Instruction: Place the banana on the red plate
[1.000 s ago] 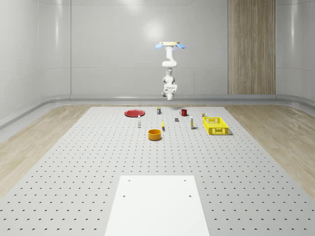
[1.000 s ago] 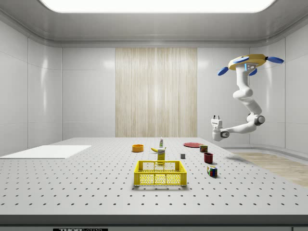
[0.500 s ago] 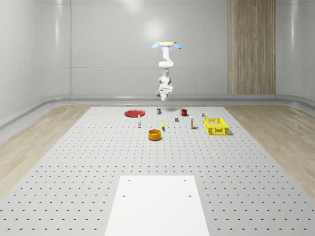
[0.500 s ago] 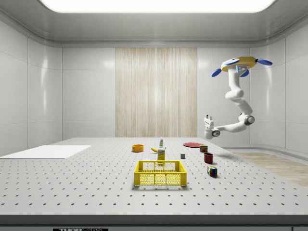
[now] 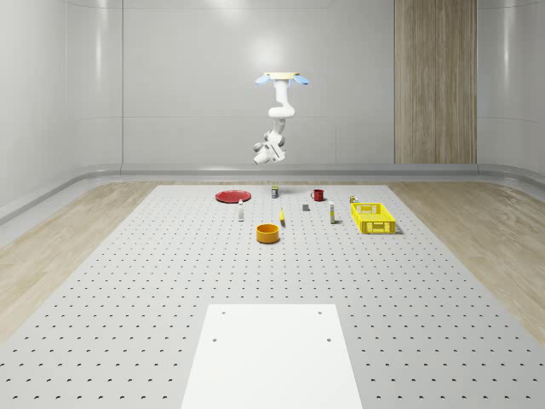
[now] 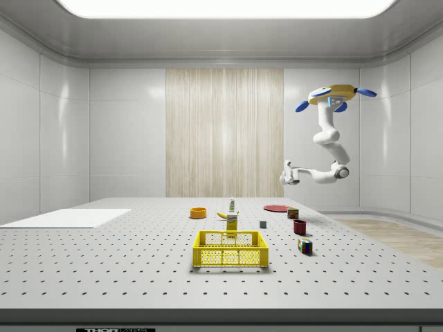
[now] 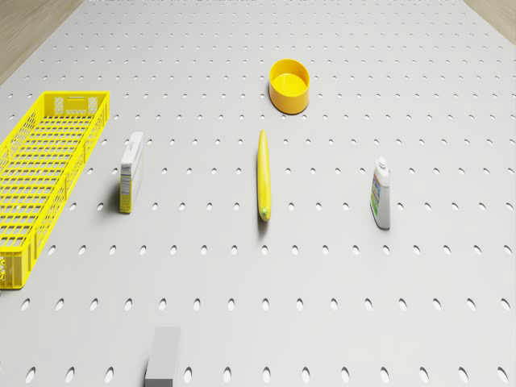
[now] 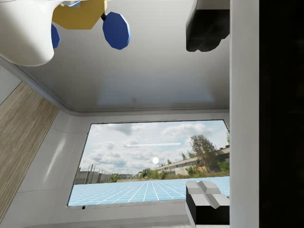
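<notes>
**Approach under way, banana not yet reached**

Drifting toward the whole-scene view's left since a second ago, the drone hovers high above the worktop's far end. From left: plate, banana lying flat between bottle and carton. The jaws stand apart, empty, held level. Next: descend, turn the jaws down over the banana.

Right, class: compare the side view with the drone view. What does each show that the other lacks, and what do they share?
The side view adds the hovering drone, its pincer held high in the air, the red plate and a red mug. The drone view adds a look from above at the banana, lying flat at full length. Both share the banana, the orange bowl, the yellow basket and the bottle.
</notes>
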Controlling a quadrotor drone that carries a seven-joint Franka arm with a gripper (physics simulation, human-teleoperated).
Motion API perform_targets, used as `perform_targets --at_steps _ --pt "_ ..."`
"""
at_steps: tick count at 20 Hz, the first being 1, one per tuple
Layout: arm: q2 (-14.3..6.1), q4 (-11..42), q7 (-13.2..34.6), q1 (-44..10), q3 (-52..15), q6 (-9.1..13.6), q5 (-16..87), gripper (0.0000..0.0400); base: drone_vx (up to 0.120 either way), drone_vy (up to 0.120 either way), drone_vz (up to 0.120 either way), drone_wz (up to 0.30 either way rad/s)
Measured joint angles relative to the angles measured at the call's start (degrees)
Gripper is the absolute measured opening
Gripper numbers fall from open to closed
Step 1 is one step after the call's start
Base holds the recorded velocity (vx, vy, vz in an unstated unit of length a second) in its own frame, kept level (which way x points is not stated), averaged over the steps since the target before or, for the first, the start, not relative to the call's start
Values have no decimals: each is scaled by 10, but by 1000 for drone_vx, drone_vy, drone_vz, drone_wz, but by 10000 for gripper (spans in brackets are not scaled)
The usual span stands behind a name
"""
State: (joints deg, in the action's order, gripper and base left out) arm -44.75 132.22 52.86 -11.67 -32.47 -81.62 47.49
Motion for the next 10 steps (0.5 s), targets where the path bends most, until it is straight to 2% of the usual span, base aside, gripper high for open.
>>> perform_targets --at_steps 2,5,7,10 --pt "-16 71 36 -37 -74 -2 128 400 120 -100 -120 0" --pt "-41 182 107 -112 -174 12 321 400 120 0 -120 0" --pt "-57 240 159 -173 -227 34 428 400 120 0 -120 0" --pt "-79 294 228 -265 -288 74 542 400 120 0 -120 0"
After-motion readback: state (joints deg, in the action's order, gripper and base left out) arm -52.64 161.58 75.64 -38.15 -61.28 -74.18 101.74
